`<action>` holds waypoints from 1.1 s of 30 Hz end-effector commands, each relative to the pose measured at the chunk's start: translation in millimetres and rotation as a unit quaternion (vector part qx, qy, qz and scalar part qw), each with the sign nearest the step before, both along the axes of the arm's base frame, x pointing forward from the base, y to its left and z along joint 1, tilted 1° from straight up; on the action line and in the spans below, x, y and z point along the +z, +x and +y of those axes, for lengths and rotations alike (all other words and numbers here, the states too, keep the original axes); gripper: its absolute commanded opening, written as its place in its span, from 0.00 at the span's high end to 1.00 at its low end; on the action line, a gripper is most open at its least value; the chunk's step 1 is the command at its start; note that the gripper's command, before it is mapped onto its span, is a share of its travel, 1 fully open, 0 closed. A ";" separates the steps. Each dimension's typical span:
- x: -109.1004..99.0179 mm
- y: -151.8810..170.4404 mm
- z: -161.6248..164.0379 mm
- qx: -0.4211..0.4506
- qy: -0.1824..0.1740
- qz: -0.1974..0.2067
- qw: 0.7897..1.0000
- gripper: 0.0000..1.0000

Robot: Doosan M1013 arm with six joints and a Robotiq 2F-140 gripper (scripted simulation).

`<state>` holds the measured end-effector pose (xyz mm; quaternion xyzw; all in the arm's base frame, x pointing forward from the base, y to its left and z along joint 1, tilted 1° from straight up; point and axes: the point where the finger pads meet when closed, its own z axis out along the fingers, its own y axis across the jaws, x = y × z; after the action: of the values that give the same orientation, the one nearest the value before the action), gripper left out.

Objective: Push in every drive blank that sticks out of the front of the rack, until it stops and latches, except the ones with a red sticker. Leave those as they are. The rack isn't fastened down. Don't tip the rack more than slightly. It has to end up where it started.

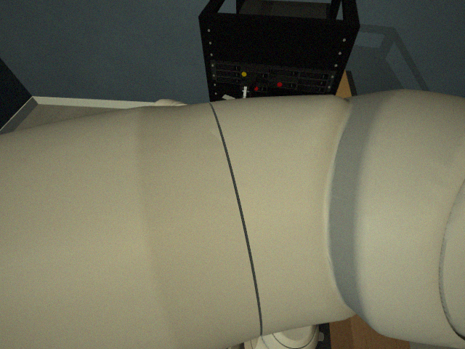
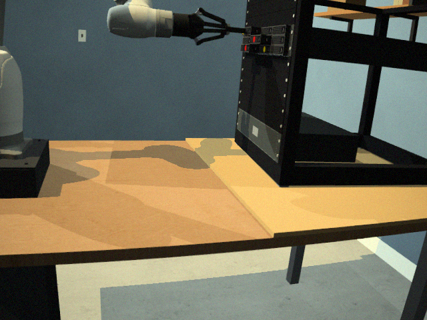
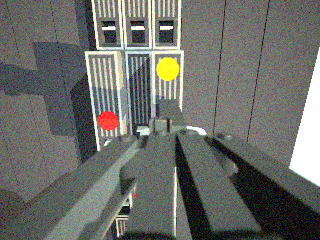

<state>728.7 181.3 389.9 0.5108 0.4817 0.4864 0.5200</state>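
Claw fully shut, holding nothing, tips at a yellow-stickered drive blank: stiff slider, press its face squarely and gently, since the loose rack may tip.

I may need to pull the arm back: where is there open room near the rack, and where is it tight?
Open: the air above the table between the arm's base block and the rack. Tight: the drive row, where the shut fingers meet a blank with a yellow sticker and a red one close by.
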 end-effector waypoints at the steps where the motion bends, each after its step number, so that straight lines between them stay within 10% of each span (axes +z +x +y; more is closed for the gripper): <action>1: 1.1 8.3 -1.4 0.000 0.002 -0.001 1.000 0.90; 33: 1.4 22.4 -2.4 0.000 0.002 -0.001 1.000 0.90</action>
<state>747.2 180.1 390.0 0.5109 0.4818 0.4863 0.5199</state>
